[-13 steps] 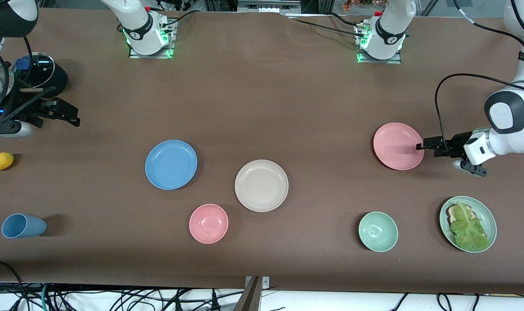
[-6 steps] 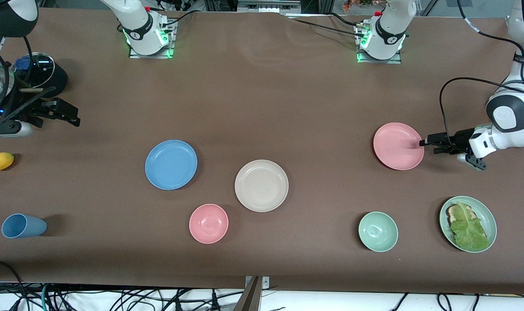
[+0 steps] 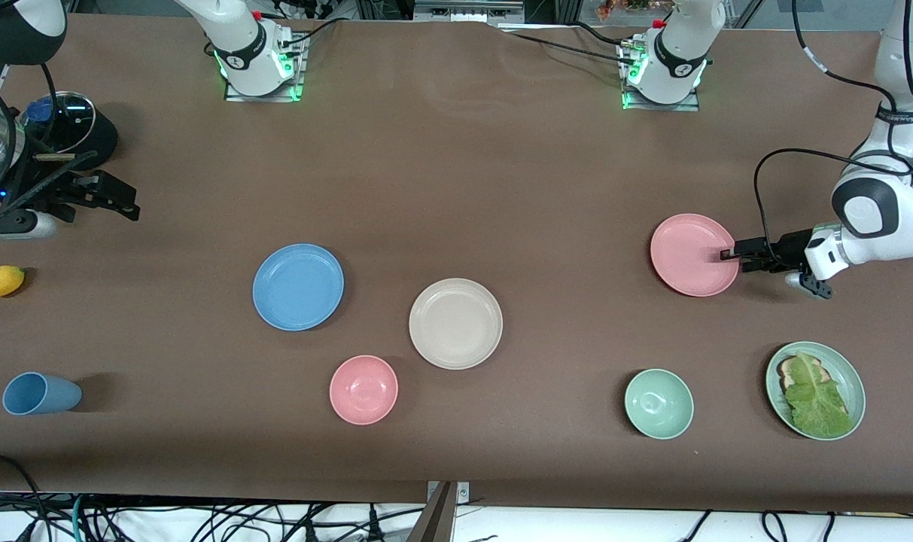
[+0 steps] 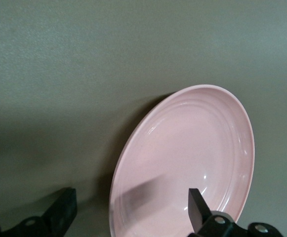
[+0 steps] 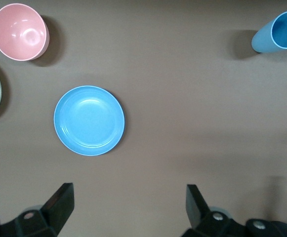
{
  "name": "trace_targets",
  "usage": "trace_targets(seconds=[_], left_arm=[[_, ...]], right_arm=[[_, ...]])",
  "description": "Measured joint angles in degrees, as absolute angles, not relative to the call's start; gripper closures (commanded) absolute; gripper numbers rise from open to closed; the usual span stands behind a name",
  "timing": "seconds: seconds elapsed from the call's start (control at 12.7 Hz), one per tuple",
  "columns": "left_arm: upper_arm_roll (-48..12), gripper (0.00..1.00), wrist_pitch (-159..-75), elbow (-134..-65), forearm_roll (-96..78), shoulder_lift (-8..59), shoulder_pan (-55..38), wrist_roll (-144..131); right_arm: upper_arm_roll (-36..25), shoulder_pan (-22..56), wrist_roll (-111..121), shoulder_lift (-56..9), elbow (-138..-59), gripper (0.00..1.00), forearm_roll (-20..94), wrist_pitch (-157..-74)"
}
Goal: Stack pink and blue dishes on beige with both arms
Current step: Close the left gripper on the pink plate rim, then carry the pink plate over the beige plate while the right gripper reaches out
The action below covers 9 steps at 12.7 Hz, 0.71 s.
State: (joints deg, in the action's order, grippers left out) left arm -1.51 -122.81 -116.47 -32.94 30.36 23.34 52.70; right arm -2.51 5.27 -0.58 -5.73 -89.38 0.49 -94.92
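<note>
We see the left arm reaching low from the left arm's end of the table, its wrist tilted but pointing mostly down, and the left gripper [image 3: 727,255] stands with its fingers [image 4: 198,207] spread wide, one over the rim of the pink plate [image 3: 693,254] and one outside it. The right arm waits, raised at the right arm's end, the right gripper [image 3: 129,203] spread wide too, fingers [image 5: 59,200] apart over bare table [image 3: 456,188].

Pink bowl [image 3: 363,389], green bowl [image 3: 658,403], lettuce plate [image 3: 852,380], blue cup [image 3: 41,393], lemon [image 3: 1,281].
</note>
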Motion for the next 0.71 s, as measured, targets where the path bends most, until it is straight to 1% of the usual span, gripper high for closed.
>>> trace_targets(seconds=[0.08, 0.16, 0.71], left_arm=[[-1.51, 0.90, -122.98, -116.47, -33.15, 30.63, 23.36, 52.98], [-1.50, 1.00, -123.04, -116.47, -33.16, 30.67, 23.39, 53.05], [-1.63, 1.00, -122.12, -116.10, -33.17, 30.69, 23.39, 53.40]], right_arm=[[-2.51, 5.27, -0.58, -5.73, -89.38, 0.00, 0.49, -94.92], [-2.51, 5.27, -0.58, -5.73, -89.38, 0.00, 0.49, -94.92], [-2.46, 5.31, -0.58, -5.72, -89.38, 0.00, 0.49, -95.05]])
